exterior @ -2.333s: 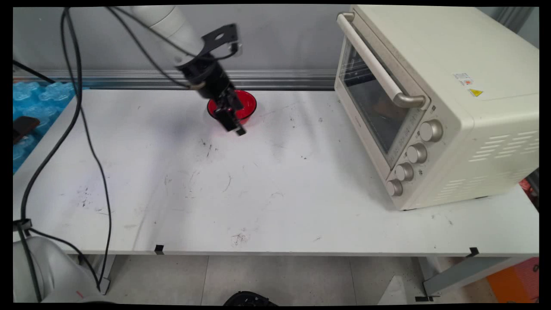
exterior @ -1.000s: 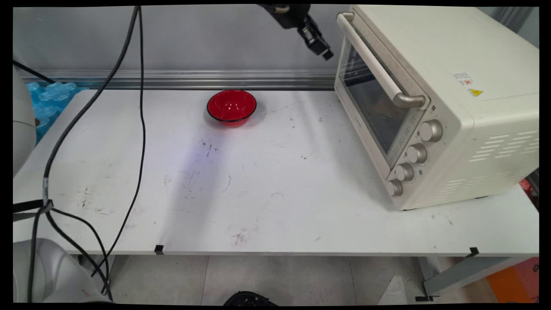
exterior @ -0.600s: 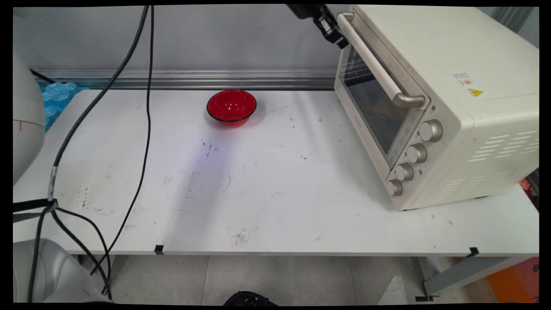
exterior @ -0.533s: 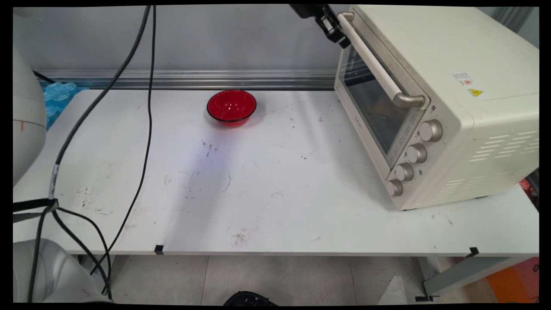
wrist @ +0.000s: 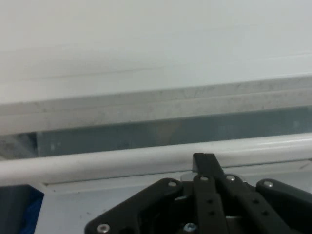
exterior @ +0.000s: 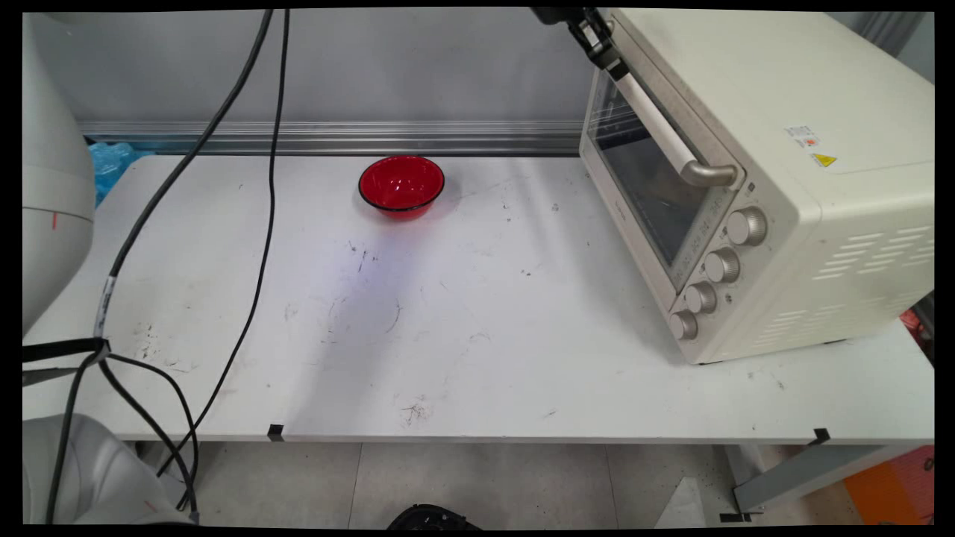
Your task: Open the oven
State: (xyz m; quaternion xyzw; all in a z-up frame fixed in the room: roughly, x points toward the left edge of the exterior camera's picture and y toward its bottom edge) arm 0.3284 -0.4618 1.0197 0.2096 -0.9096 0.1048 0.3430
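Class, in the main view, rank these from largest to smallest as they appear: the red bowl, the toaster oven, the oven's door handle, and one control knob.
1. Toaster oven
2. Door handle
3. Red bowl, though it sits farther from the camera
4. Control knob

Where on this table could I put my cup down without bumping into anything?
Bare table stretches from the red bowl to the near edge, between the hanging cables and the oven. It is crowded by the oven handle, where the tool sits.

Oven (exterior: 783, 149) blocks the right; table (exterior: 448, 335) seems open besides bowl (exterior: 401, 183).
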